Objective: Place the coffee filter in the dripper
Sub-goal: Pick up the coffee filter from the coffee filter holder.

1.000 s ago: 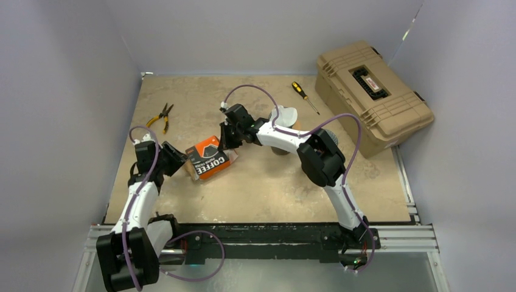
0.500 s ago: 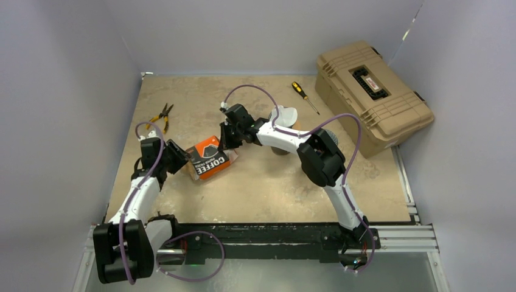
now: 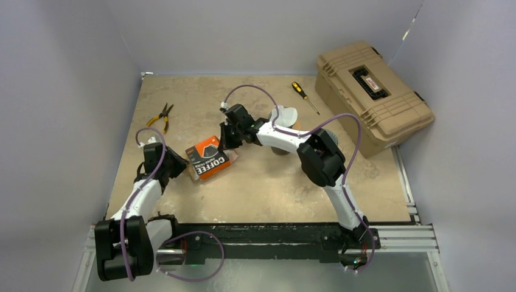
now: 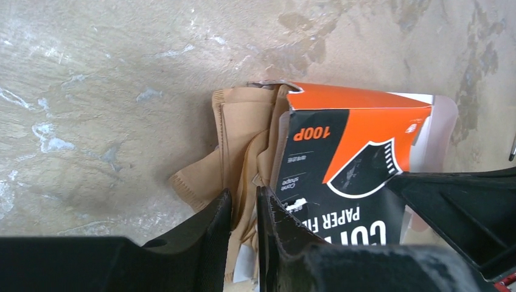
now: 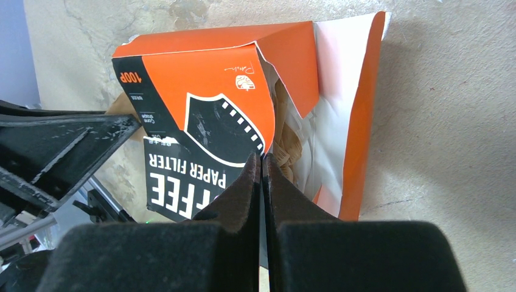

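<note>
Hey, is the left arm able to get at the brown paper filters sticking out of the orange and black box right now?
Probably yes: the left gripper already straddles the brown paper filters spilling from the orange and black box, nothing between them.

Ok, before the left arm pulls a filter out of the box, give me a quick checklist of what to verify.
1. Left gripper around a brown paper coffee filter: ok, fingers straddle an edge, a narrow gap remaining.
2. Only one filter between them: cannot tell, several layers overlap.
3. Right gripper pinching the orange and black cardboard filter box: ok, jaws shut on its flap.
4. Box mouth open towards the left gripper: ok, filters protrude.
5. White dripper reachable: cannot tell, the right arm partly hides it.
</note>
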Tool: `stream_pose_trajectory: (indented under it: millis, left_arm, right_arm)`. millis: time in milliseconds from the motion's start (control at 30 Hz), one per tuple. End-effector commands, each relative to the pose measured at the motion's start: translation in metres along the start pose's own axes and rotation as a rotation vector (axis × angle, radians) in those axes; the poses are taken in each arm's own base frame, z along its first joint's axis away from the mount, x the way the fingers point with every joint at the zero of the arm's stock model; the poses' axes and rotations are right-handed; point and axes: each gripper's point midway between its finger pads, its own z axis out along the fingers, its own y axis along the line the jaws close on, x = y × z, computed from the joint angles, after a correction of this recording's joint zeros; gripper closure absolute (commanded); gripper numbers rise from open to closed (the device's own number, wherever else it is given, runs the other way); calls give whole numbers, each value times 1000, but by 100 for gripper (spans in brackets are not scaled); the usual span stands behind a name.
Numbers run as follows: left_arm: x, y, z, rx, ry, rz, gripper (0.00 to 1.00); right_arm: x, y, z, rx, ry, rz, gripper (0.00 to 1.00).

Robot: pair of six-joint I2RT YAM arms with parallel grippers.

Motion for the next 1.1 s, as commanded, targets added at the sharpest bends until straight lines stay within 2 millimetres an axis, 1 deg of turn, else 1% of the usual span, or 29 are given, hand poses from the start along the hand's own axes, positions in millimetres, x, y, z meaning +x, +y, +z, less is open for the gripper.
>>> stream_pose_trajectory:
  millis: [0,100,133,233,400,533,733,967,1067]
  left_arm:
    - [-4,-5,8,27,-26,-23,80]
    - [-4,-4,9,19,-26,-23,81]
    - [-5,-4,8,20,-31,-23,85]
    - [-8,-7,6,32,-47,-18,100]
    - [-16,-12,0,36,-60,2,100]
    - [-26,-19,-12,33,-78,47,100]
    - [-45,-38,-33,77,-125,98,100]
    - [-56,-54,-47,113,-131,130,100]
    - [-65,-65,-59,131,-150,147,100]
  right_arm:
    - [-6,-2,-15,22,-14,-25,100]
    - [-6,-2,-15,22,-14,-26,100]
    - [-5,-2,-15,24,-12,-26,100]
    - [-6,-3,-16,32,-13,-31,100]
    - [-7,-4,-17,39,-18,-33,100]
    - [-10,-4,-19,40,-24,-32,100]
    - [-13,-5,-20,42,-31,-31,100]
    - [-13,-4,-21,42,-30,-32,100]
    - [-15,-3,-23,41,-36,-33,100]
